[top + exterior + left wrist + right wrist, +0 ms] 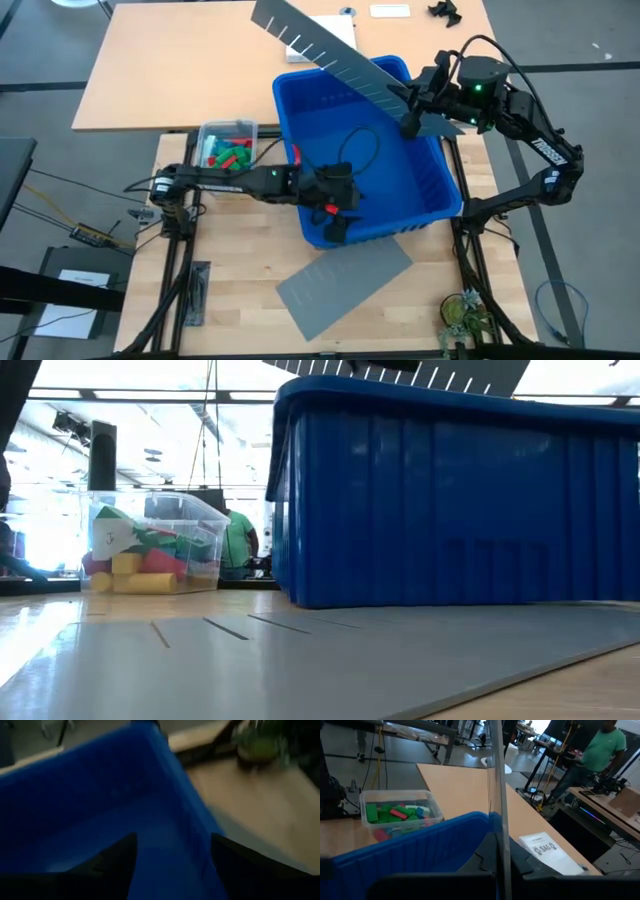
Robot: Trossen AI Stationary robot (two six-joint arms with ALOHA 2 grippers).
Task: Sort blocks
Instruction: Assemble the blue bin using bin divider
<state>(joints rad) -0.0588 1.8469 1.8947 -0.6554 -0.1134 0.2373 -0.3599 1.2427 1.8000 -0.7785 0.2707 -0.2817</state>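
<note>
Left gripper [338, 225] inside blue bin [425, 195] at 6 o'clock wall, jaws spread, holding nothing visible.
Right gripper [412, 125] at 1 o'clock rim, jaws pinching grey slotted panel [320, 50].
Step looks like release or reach in bin; next move needs block located, blocks [230, 152] visible only in clear tub [207, 132].

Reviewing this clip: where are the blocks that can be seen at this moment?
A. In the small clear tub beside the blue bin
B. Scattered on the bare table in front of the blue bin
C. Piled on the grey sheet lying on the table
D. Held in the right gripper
A: the blocks sit inside the clear tub, which stands beside the blue bin; the right gripper grips a slotted grey divider, not a block.
</note>
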